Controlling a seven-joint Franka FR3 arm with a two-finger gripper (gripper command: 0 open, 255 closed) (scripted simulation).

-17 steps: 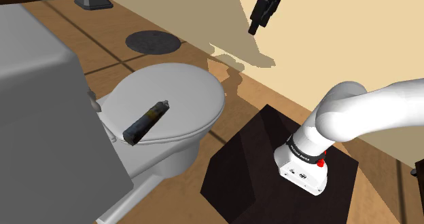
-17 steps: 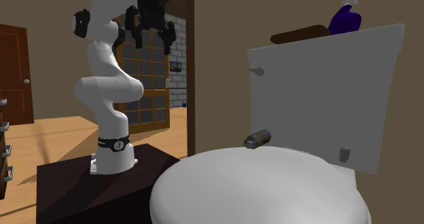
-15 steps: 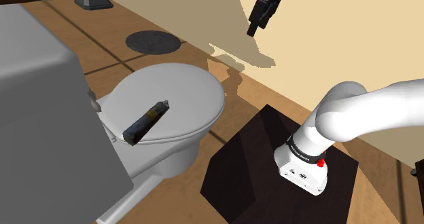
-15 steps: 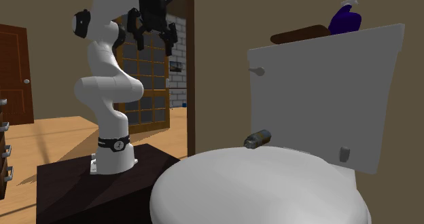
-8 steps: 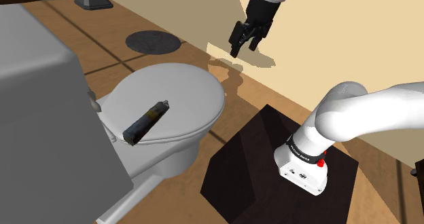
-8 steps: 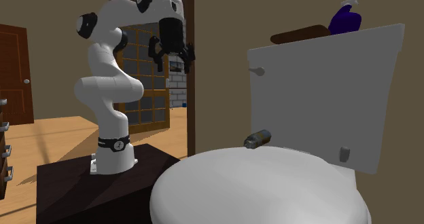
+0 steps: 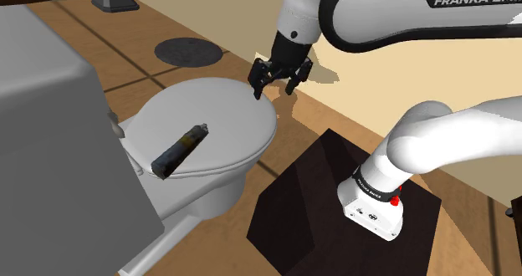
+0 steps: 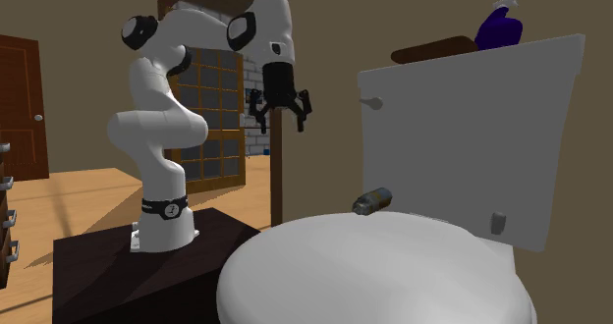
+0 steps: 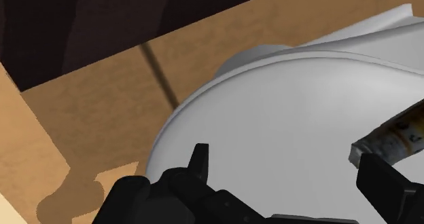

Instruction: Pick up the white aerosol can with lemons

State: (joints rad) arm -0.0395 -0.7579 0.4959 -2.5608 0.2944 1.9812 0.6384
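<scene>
though wide over toilet lid [image 7: 226, 107], gripper [image 7: 273, 89] apart from can [image 7: 179, 150] near tank [image 7: 50, 149]

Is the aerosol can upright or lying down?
Lying down: the can rests lengthwise on the closed toilet lid, apart from the open gripper.

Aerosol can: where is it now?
In the shoulder view the can lies on its side on the closed toilet lid, near the tank, left of the open gripper.

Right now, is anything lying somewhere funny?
Yes. An aerosol can lies tipped on its side on the closed toilet lid, near the tank, an odd spot for a can. Nothing looks spilled or broken.
</scene>
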